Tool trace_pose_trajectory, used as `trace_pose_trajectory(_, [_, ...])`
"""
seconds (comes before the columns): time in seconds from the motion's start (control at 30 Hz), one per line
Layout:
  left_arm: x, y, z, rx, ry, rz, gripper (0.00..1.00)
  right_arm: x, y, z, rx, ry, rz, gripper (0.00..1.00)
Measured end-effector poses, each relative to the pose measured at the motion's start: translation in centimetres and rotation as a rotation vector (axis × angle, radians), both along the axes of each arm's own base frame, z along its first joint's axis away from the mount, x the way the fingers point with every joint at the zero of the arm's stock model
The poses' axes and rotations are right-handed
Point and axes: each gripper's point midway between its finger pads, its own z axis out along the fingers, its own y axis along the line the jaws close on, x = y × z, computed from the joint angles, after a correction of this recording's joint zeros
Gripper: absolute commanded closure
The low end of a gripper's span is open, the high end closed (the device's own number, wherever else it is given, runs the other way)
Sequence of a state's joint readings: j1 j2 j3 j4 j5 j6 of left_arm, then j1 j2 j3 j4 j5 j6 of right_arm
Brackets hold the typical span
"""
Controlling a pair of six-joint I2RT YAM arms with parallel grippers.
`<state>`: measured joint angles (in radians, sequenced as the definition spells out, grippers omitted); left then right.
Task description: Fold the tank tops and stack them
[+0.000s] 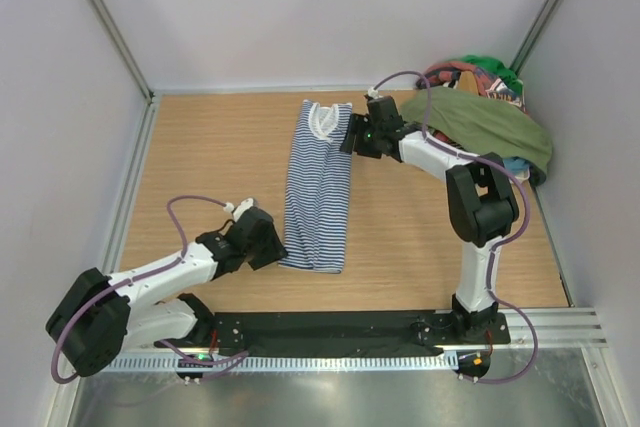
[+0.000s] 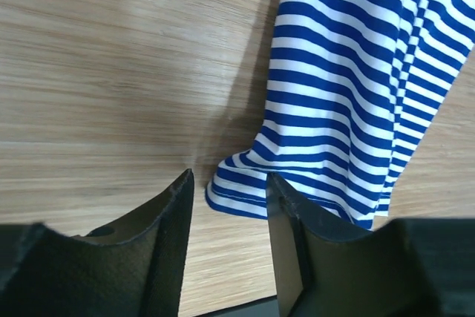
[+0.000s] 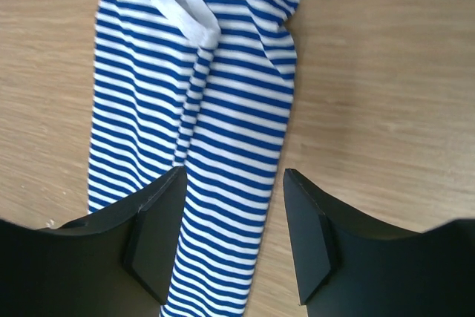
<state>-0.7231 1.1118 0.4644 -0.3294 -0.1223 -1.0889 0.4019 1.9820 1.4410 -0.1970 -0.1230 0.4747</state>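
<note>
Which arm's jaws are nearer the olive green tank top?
Right. Right arm: jaws at the neck end of the striped top, beside the olive green tank top. Left arm: jaws at its hem, farther away.

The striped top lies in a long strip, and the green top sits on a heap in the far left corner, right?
No: the green top sits on a heap in the far right corner, per the overhead view. The striped top is as you say.

The striped tank top [image 1: 318,187] is soft matt knit cloth; the olive tank top [image 1: 490,122], limp matt cloth. The table [image 1: 220,147] — smooth pale wood grain. The left gripper [image 2: 230,176] and right gripper [image 3: 234,171] have 2 matt black plastic fingers each.
</note>
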Motion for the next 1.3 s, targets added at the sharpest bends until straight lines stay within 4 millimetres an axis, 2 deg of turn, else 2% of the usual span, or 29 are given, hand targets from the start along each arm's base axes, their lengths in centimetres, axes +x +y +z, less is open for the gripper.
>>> trace_pose_trajectory(0.17, [-0.6,-0.9,-0.6,-0.054,0.015,-0.03,0.71,-2.1,-0.8,-2.9,-0.019,0.072,-0.004,0.4])
trace_pose_trajectory(0.2, [-0.8,-0.9,-0.8,-0.06,0.022,-0.034,0.79,-2.4,-0.8,-3.3,-0.021,0.083,-0.003,0.41])
trace_pose_trajectory(0.23, [-1.0,-1.1,-0.9,-0.072,0.025,-0.035,0.83,-2.6,-0.9,-3.6,-0.02,0.09,-0.003,0.41])
trace_pose_trajectory(0.27, [-1.0,-1.1,-1.0,-0.079,0.022,-0.037,0.92,-2.6,-0.8,-3.8,-0.017,0.095,-0.004,0.42])
trace_pose_trajectory(0.37, [-1.6,-1.3,-1.3,-0.099,0.026,-0.041,1.0,-2.4,-0.5,-4.0,-0.004,0.093,-0.002,0.43])
trace_pose_trajectory(0.67, [-3.8,-3.1,-1.3,-0.141,0.035,-0.102,1.0,-1.9,0.3,-5.6,0.031,0.087,0.009,0.55])
trace_pose_trajectory(0.77, [-4.6,-3.7,-1.3,-0.147,0.044,-0.119,1.0,-1.8,0.5,-5.8,0.038,0.085,0.011,0.71])
trace_pose_trajectory(0.8, [-4.9,-3.8,-1.3,-0.147,0.045,-0.127,1.0,-1.8,0.5,-6.0,0.038,0.087,0.009,0.81])
trace_pose_trajectory(0.87, [-5.1,-4.0,-1.3,-0.151,0.049,-0.129,1.0,-1.7,0.4,-6.3,0.034,0.087,0.006,0.89])
trace_pose_trajectory(0.93, [-5.3,-4.1,-1.3,-0.15,0.049,-0.129,0.97,-1.6,0.5,-6.4,0.034,0.089,0.004,0.89])
trace_pose_trajectory(0.97, [-5.3,-4.1,-1.3,-0.151,0.05,-0.128,0.92,-1.6,0.5,-6.4,0.033,0.088,0.003,0.86])
trace_pose_trajectory(1.0, [-5.3,-4.1,-1.3,-0.152,0.049,-0.126,0.9,-1.5,0.5,-6.4,0.032,0.087,0.002,0.76])
trace_pose_trajectory(1.03, [-5.3,-4.1,-1.3,-0.153,0.048,-0.123,0.87,-1.5,0.5,-6.4,0.034,0.087,0.0,0.7])
trace_pose_trajectory(1.1, [-5.4,-3.8,-1.2,-0.153,0.043,-0.117,0.76,-1.2,0.5,-6.2,0.034,0.071,-0.002,0.59])
trace_pose_trajectory(1.13, [-5.4,-3.7,-1.0,-0.154,0.039,-0.113,0.73,-1.1,0.6,-6.0,0.037,0.063,-0.002,0.57])
trace_pose_trajectory(1.17, [-5.4,-3.5,-0.9,-0.152,0.033,-0.108,0.65,-1.0,0.7,-5.7,0.034,0.051,0.0,0.56])
trace_pose_trajectory(1.3, [-5.4,-2.4,-0.6,-0.123,0.015,-0.092,0.6,-2.0,0.2,-5.4,-0.01,0.04,-0.003,0.52])
